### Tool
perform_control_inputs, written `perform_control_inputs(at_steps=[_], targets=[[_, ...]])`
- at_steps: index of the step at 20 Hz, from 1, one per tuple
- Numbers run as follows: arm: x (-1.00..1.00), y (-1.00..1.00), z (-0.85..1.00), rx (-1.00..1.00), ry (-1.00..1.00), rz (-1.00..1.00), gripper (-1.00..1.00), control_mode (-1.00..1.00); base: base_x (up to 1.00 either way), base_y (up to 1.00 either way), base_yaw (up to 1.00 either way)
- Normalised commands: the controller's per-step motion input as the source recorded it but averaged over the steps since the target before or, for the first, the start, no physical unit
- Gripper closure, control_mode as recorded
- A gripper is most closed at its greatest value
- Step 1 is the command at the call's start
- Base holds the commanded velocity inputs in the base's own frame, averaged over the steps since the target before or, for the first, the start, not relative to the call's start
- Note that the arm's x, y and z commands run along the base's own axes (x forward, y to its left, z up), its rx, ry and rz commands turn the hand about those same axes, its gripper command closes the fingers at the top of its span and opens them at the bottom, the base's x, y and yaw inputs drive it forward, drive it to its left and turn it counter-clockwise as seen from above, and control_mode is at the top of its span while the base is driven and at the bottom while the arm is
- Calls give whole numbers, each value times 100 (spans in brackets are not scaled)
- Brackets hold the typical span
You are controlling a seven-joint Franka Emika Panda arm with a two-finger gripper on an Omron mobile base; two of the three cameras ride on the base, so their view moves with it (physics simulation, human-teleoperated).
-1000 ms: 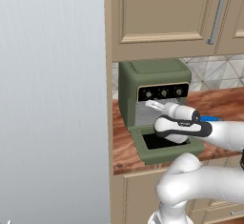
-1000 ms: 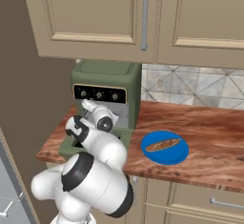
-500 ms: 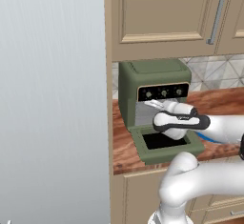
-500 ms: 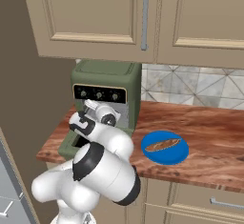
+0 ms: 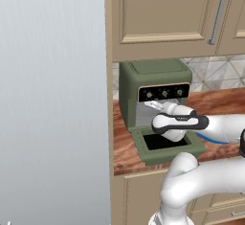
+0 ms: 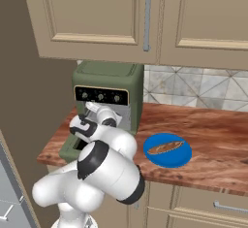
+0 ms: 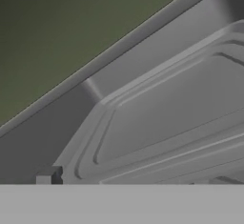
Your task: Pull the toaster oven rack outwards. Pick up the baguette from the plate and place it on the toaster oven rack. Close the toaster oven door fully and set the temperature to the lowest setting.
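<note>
The toaster oven rack (image 7: 167, 118), grey ribbed metal, sits inside the boxy olive toaster oven (image 5: 153, 83), apparently not yet pulled out. The toaster oven door (image 5: 165, 145) lies flat open. The gripper (image 5: 152, 105), jaws spread and empty, reaches into the cavity. The oblong baguette (image 6: 165, 147) waits on the round blue plate (image 6: 167, 158) on the wood-grain counter (image 6: 218, 139).

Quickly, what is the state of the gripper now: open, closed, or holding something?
Gripper: open, holding nothing, at the mouth of the toaster oven.

plate (image 5: 210, 139) in plain view right of the arm — gripper tips inside the toaster oven (image 5: 153, 92), unseen
</note>
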Motion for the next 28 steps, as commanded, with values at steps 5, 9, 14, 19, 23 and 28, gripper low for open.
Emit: perform_control_inputs(at_steps=[5,9,14,19,23,28], targets=[[0,0,0,0,0,0,100,-100,0,0,0],[0,0,0,0,0,0,100,-100,0,0,0],[0,0,0,0,0,0,100,-100,0,0,0],[0,0,0,0,0,0,100,-100,0,0,0],[0,0,0,0,0,0,100,-100,0,0,0],[0,0,0,0,0,0,100,-100,0,0,0]])
